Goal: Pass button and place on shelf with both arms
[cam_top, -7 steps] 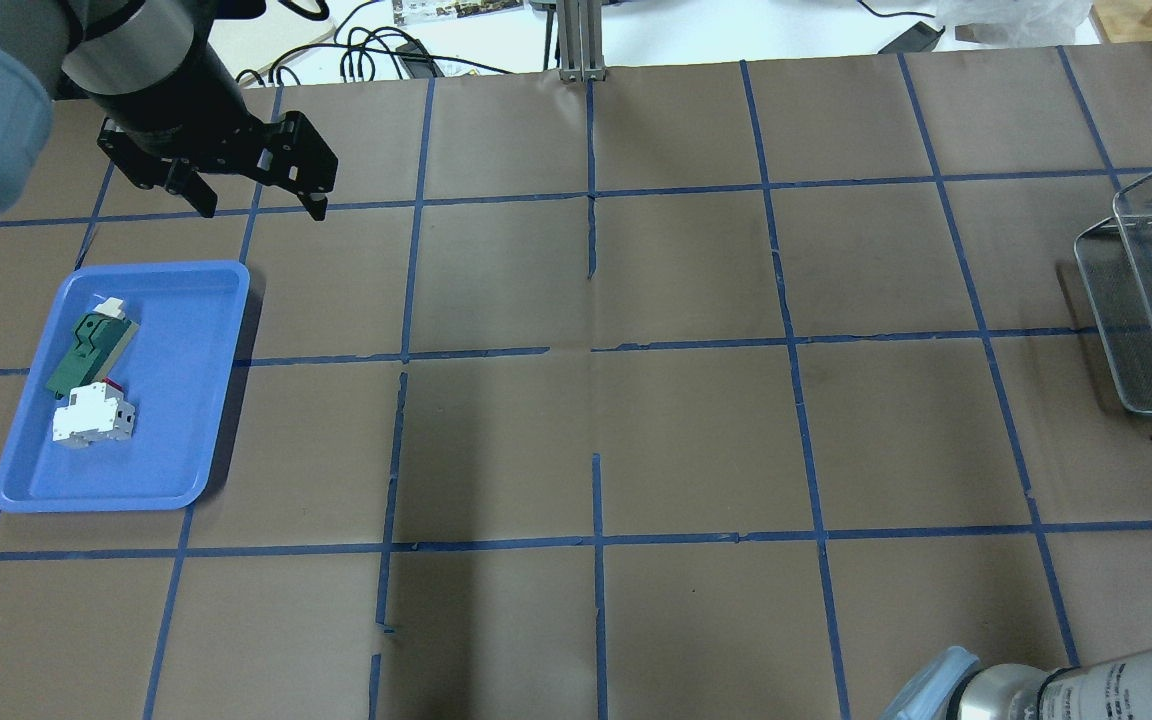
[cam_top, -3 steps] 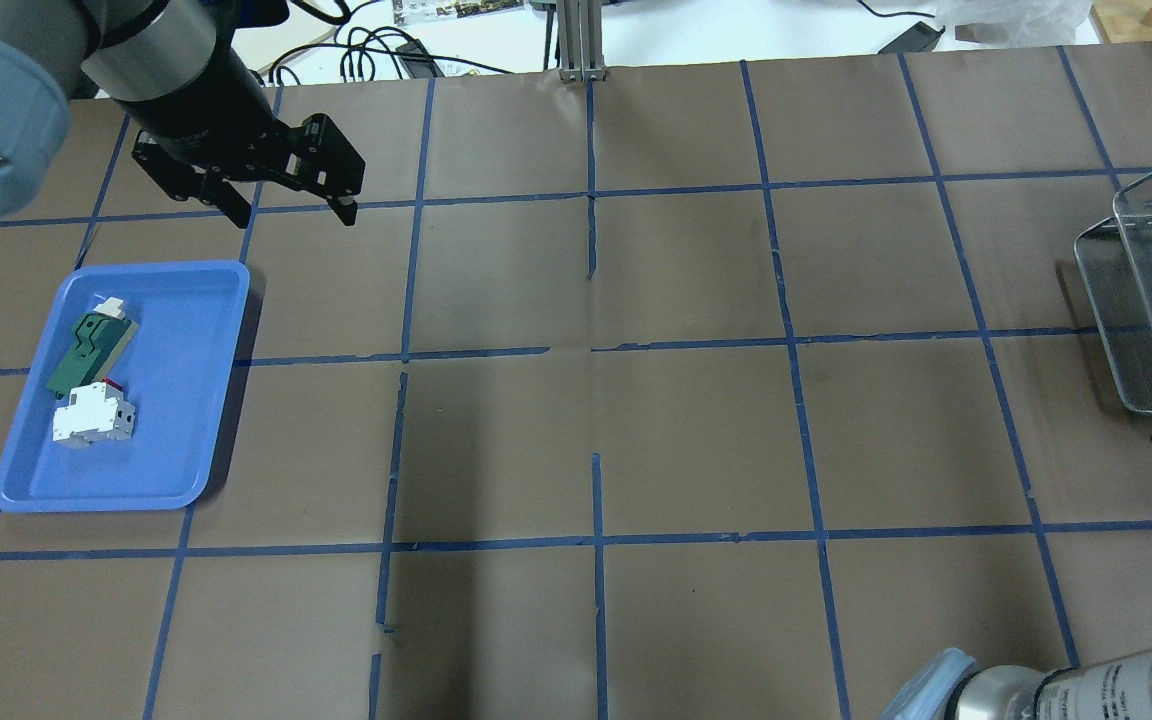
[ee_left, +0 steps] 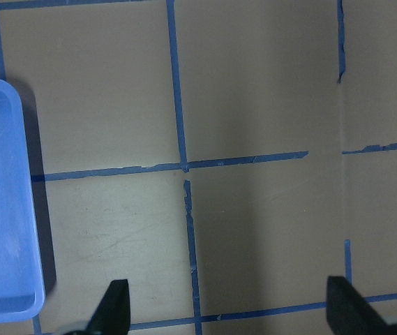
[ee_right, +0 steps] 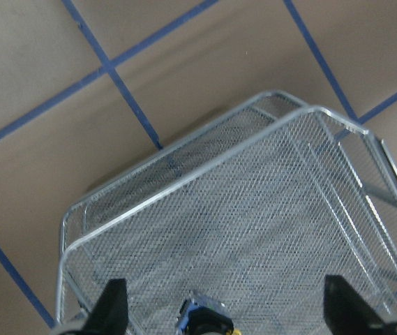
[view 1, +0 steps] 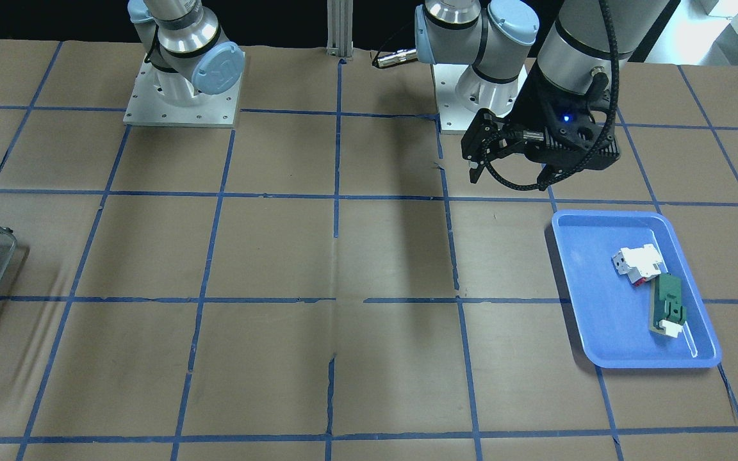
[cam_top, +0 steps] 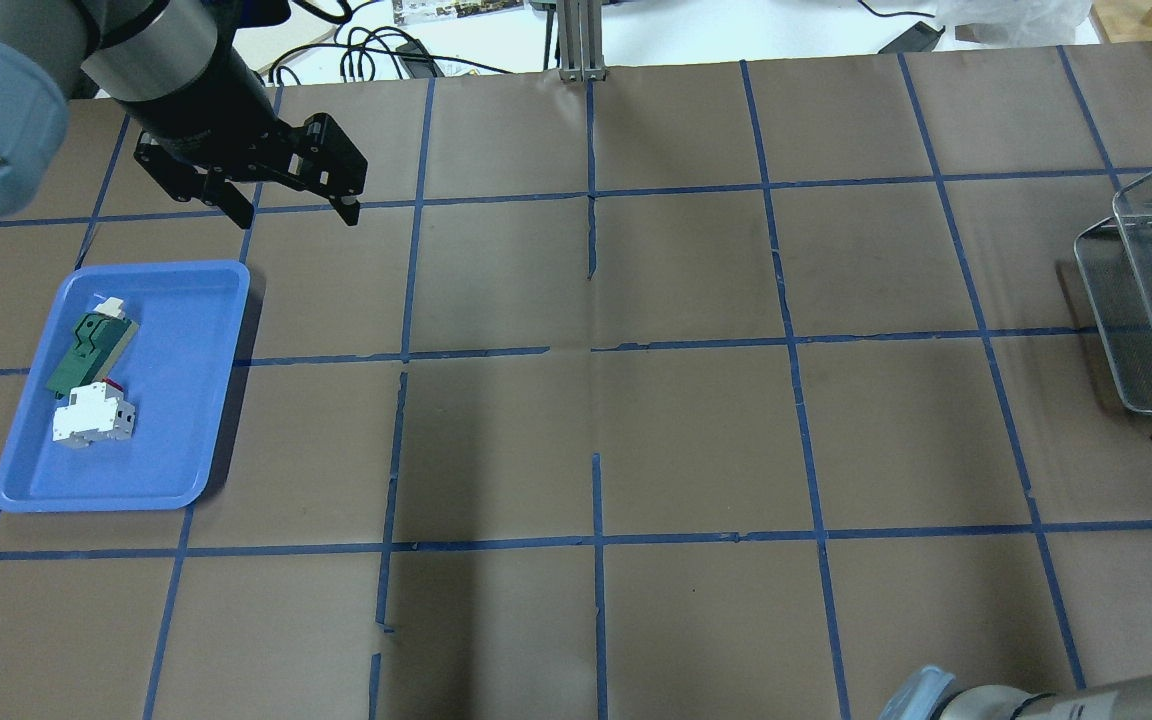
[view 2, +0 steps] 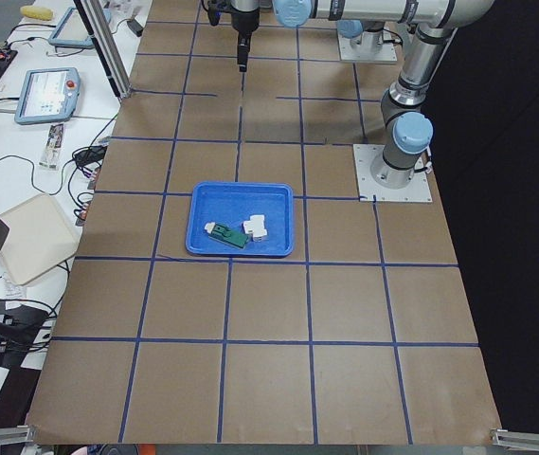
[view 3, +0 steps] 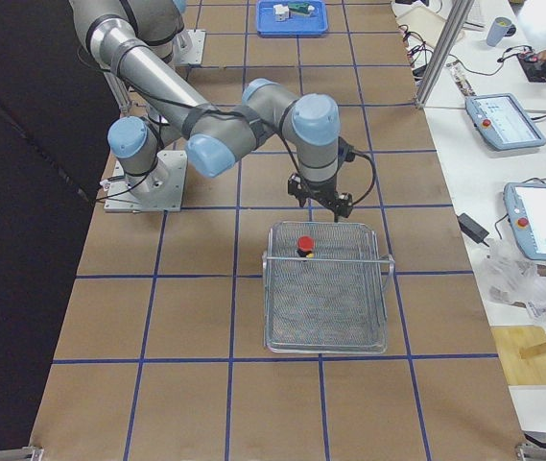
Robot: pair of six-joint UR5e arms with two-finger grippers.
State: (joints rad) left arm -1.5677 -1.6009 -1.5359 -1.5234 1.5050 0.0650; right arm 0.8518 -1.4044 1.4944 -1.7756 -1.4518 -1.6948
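The button [view 3: 304, 247] is sitting upright, red cap up, in the wire shelf [view 3: 349, 317] at the table's right edge; the right arm [view 3: 316, 125] is hovering directly above it, jaws released and empty; the left arm [cam_top: 176, 80], jaws likewise spread, is hanging well apart near the left edge.

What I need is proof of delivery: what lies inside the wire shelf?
The button rests on the mesh inside the wire shelf, at the end nearest the open right gripper, apart from it. Which tier holds it cannot be told; mesh above veils the lower tiers.
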